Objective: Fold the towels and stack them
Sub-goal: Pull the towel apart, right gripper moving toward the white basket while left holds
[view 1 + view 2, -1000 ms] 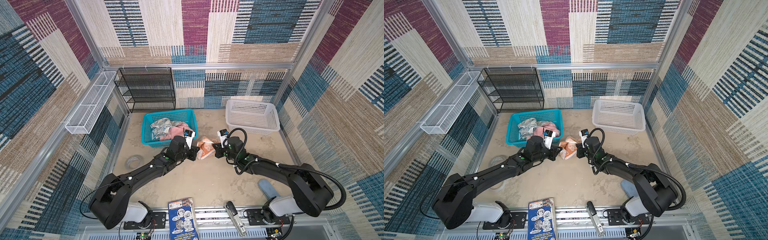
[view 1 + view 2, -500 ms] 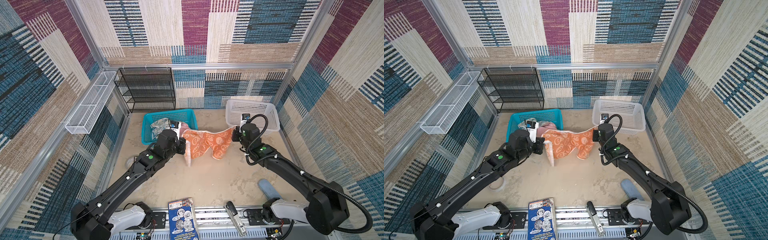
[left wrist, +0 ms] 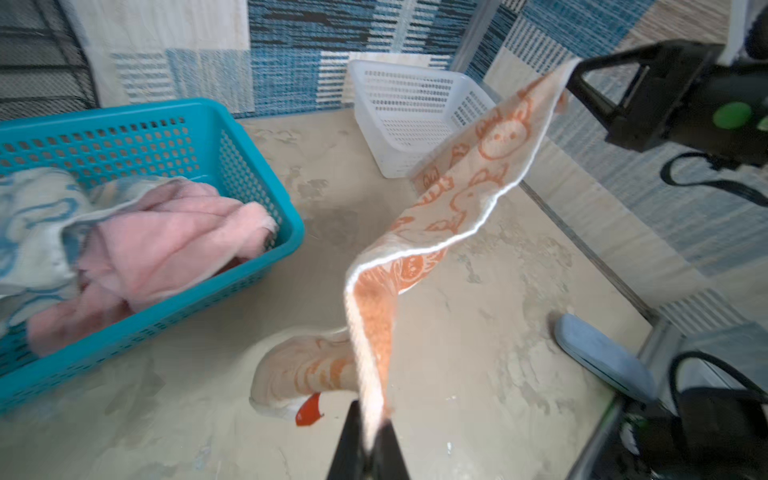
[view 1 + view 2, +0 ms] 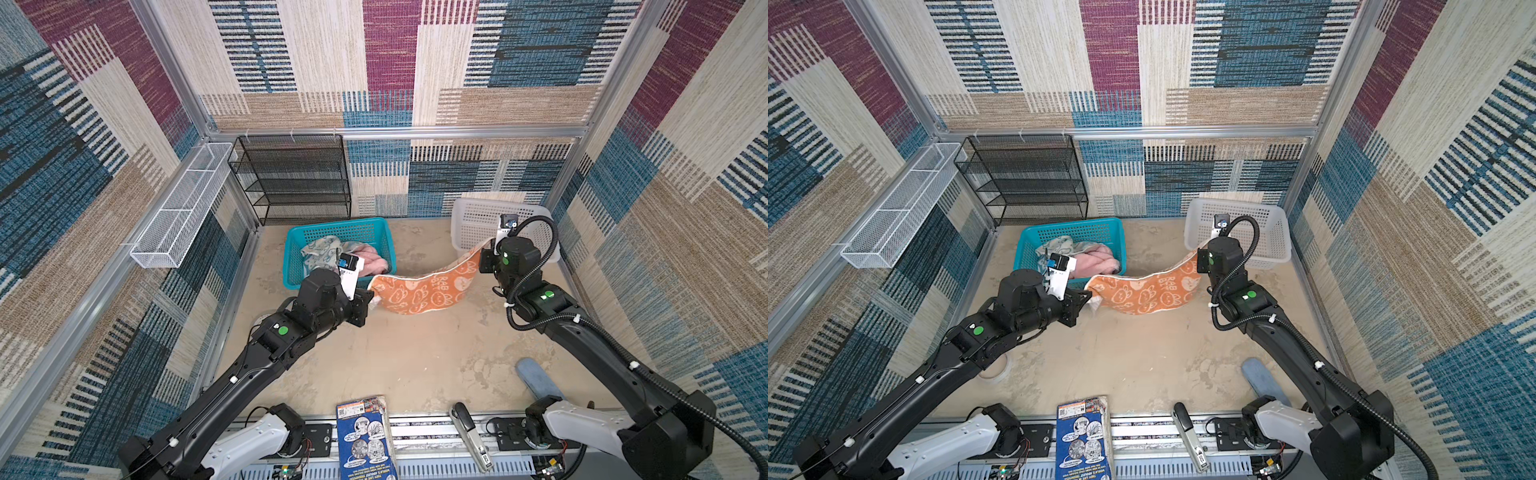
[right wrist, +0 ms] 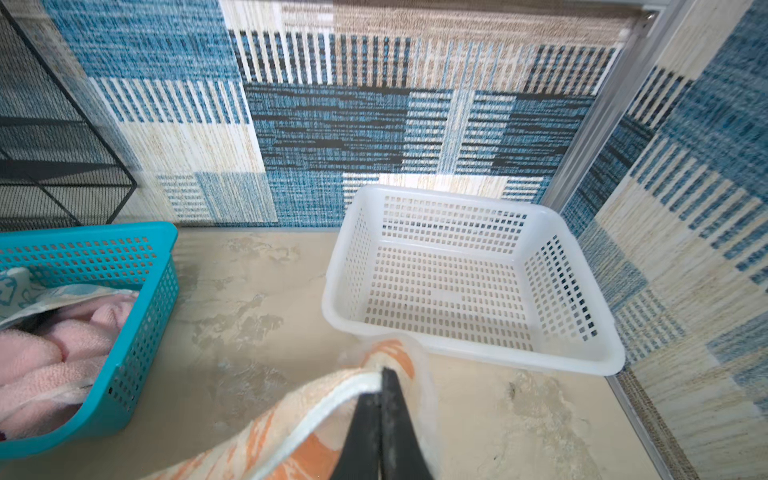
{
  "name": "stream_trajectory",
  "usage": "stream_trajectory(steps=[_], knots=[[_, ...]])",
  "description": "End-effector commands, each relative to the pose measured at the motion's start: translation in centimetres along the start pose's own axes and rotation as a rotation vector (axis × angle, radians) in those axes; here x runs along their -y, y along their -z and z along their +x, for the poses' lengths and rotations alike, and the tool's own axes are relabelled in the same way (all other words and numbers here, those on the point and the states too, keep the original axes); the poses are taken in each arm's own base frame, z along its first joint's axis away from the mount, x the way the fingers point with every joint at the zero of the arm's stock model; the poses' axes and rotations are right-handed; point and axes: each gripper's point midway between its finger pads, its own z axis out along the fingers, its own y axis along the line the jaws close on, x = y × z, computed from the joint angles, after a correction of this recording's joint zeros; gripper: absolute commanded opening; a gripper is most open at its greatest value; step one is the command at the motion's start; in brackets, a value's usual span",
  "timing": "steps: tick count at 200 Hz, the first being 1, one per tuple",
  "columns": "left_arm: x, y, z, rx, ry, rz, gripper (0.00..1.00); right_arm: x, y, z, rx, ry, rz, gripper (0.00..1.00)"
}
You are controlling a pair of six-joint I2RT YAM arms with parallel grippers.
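Both top views: orange towel (image 4: 419,291) strung as a sagging band between left gripper (image 4: 369,299) and right gripper (image 4: 482,254). Each is pinched shut on an upper corner. It is spread wide, I judge, so it can be laid flat on the table (image 4: 415,365) for folding. Blue towel (image 4: 318,251) and pink towel (image 4: 374,262) lie crumpled in the teal basket (image 4: 337,224), not yet folded. Left wrist view: jaws closed on the hem; a lower corner hangs above the tabletop, and the far end is held higher. Right wrist view: jaws closed on the white-hemmed corner, near the white basket (image 5: 498,353). The cloth is blurred here, so how deep the bite goes is uncertain.
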Motion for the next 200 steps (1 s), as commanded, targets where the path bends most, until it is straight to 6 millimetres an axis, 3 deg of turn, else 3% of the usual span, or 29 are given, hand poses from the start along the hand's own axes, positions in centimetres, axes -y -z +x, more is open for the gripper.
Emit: stream_trajectory(steps=[1, 24, 38, 74, 93, 122, 162, 186, 200], knots=[[4.0, -0.4, -0.3, 0.004, 0.038, 0.218, 0.00, 1.2, 0.3, -0.9, 0.019, 0.035, 0.062, 0.00], [5.8, -1.0, -0.1, 0.005, 0.066, 0.299, 0.00, 1.3, 0.0, -1.5, 0.020, 0.078, 0.080, 0.00], [5.8, -1.7, 0.4, -0.001, 0.097, 0.290, 0.00, 0.3, -0.9, -1.8, 0.017, 0.108, 0.045, 0.00], [1.9, -4.4, 4.3, -0.053, 0.237, 0.119, 0.00, -5.2, -4.6, -0.4, -0.029, 0.155, -0.162, 0.00], [0.2, -5.5, 6.8, -0.098, 0.293, 0.045, 0.00, -8.1, -7.2, 2.1, -0.090, 0.165, -0.248, 0.00], [-1.9, -6.4, 9.6, -0.166, 0.334, -0.062, 0.00, -10.8, -10.3, 5.4, -0.157, 0.165, -0.305, 0.00], [-3.2, -6.4, 9.8, -0.187, 0.309, -0.142, 0.00, -12.9, -11.7, 6.9, -0.174, 0.127, -0.376, 0.00], [-2.8, -6.7, 9.2, -0.192, 0.286, -0.129, 0.00, -13.5, -12.1, 7.4, -0.190, 0.123, -0.395, 0.00], [-2.5, -6.9, 8.8, -0.190, 0.279, -0.115, 0.00, -14.1, -12.3, 7.8, -0.210, 0.132, -0.419, 0.24]])
